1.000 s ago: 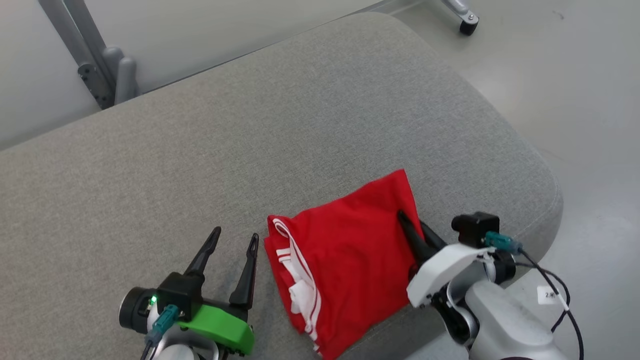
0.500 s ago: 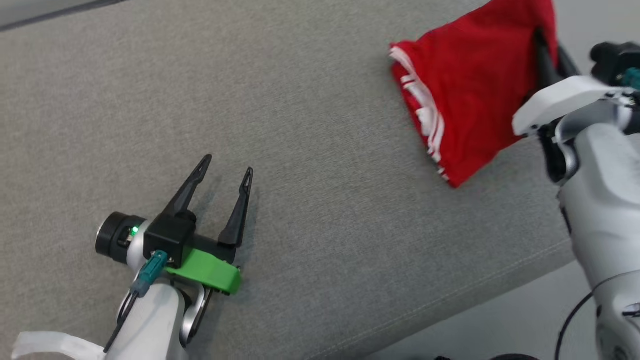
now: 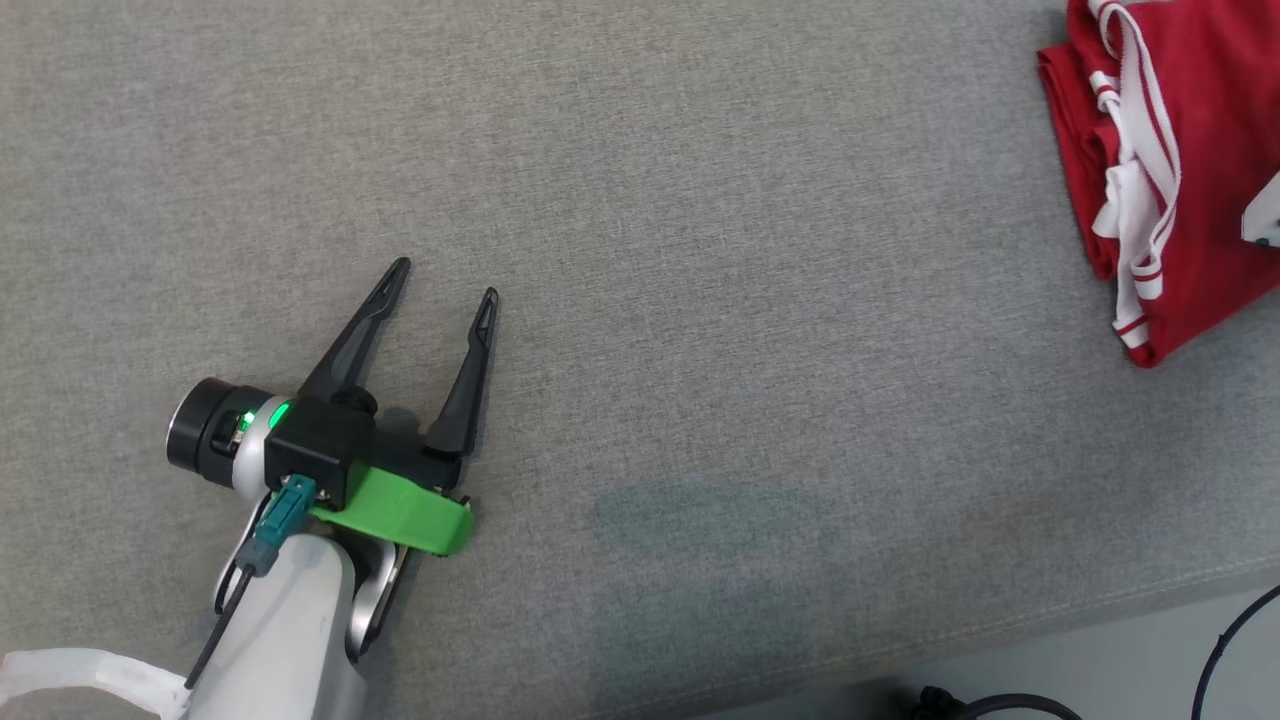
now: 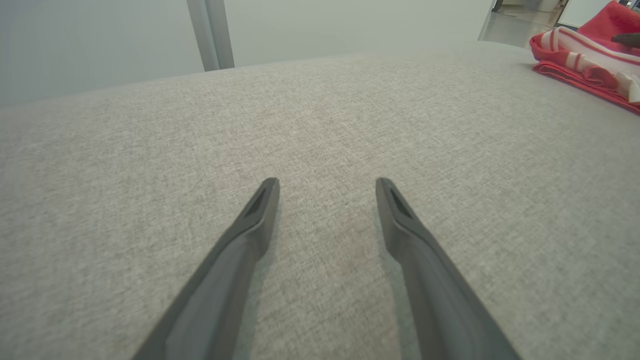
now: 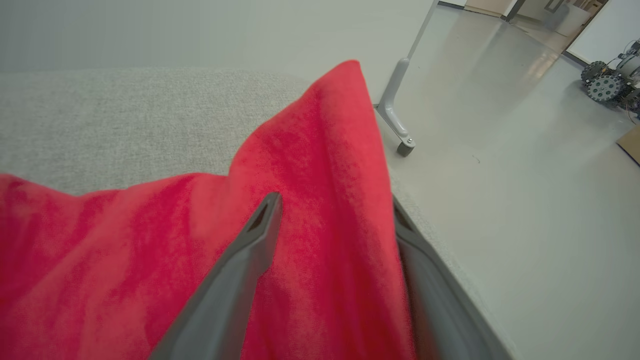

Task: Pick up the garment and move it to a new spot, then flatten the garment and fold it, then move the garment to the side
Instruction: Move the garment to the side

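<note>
Left pincer (image 3: 445, 278) wide over grey cushion (image 3: 720, 250) (red garment (image 3: 1220, 100) well apart)

Table (image 3: 700, 250): grey woven fabric across everything before you
Floor (image 5: 500, 150): pale grey, glossy, off your right
Post (image 4: 210, 32): grey metal upright beyond the far edge
Frame leg (image 5: 396, 117): grey metal, castor at its foot

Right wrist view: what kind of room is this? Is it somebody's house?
Probably a robot lab or workshop, not a house. The floor is bare and shiny, a metal leg on a caster stands by the grey cushion, and a wheeled machine is parked far off.
</note>
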